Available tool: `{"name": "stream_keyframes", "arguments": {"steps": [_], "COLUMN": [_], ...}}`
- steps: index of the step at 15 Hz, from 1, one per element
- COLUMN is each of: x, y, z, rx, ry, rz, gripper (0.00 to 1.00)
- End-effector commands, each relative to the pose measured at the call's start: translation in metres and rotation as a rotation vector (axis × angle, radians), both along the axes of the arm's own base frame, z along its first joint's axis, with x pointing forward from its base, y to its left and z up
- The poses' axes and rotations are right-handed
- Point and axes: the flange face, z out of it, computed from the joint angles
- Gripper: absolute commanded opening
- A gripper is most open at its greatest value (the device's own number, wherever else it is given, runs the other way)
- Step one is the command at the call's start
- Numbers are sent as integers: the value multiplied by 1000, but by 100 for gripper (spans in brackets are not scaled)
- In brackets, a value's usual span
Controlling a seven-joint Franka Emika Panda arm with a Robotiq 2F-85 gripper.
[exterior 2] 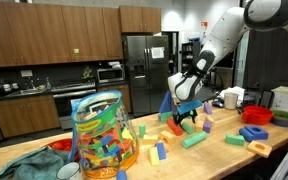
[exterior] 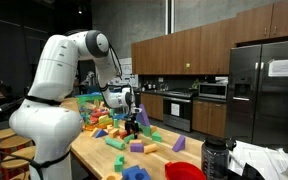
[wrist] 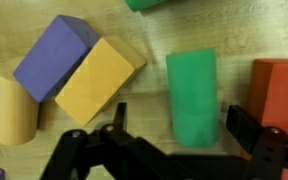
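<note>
My gripper point(wrist: 179, 128) is open and hangs low over a wooden table point(wrist: 154, 30), its two black fingers on either side of the near end of a green cylinder block point(wrist: 192, 95) that lies flat. The fingers do not touch it. To one side lie a yellow block point(wrist: 99, 80), a purple block point(wrist: 54, 55) and a tan cylinder point(wrist: 16, 110). A red-orange block point(wrist: 279, 90) lies on the opposite side, by one finger. In both exterior views the gripper point(exterior: 134, 118) point(exterior 2: 187, 112) is just above the scattered blocks.
Many coloured blocks cover the table point(exterior: 119, 130). A clear jar full of blocks point(exterior 2: 104, 135) stands near the table end, with a green cloth point(exterior 2: 29, 160) beside it. A red bowl point(exterior: 184, 171) and a green bowl point(exterior 2: 254, 133) sit near the edges. Kitchen cabinets and a refrigerator point(exterior 2: 144, 65) stand behind.
</note>
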Motion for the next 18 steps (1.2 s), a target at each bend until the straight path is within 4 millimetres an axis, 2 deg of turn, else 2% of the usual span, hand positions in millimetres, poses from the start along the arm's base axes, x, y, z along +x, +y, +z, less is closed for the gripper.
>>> {"name": "stream_keyframes", "arguments": {"steps": [1, 9, 10, 12, 18], "x": [-19, -30, -30, -29, -30], "y": [3, 2, 2, 1, 3], "z": [4, -8, -8, -7, -6], "rx": [48, 88, 96, 112, 162], "ry": [32, 82, 85, 87, 98], "rz": [71, 137, 137, 137, 131], "gripper": [100, 100, 75, 68, 19]}}
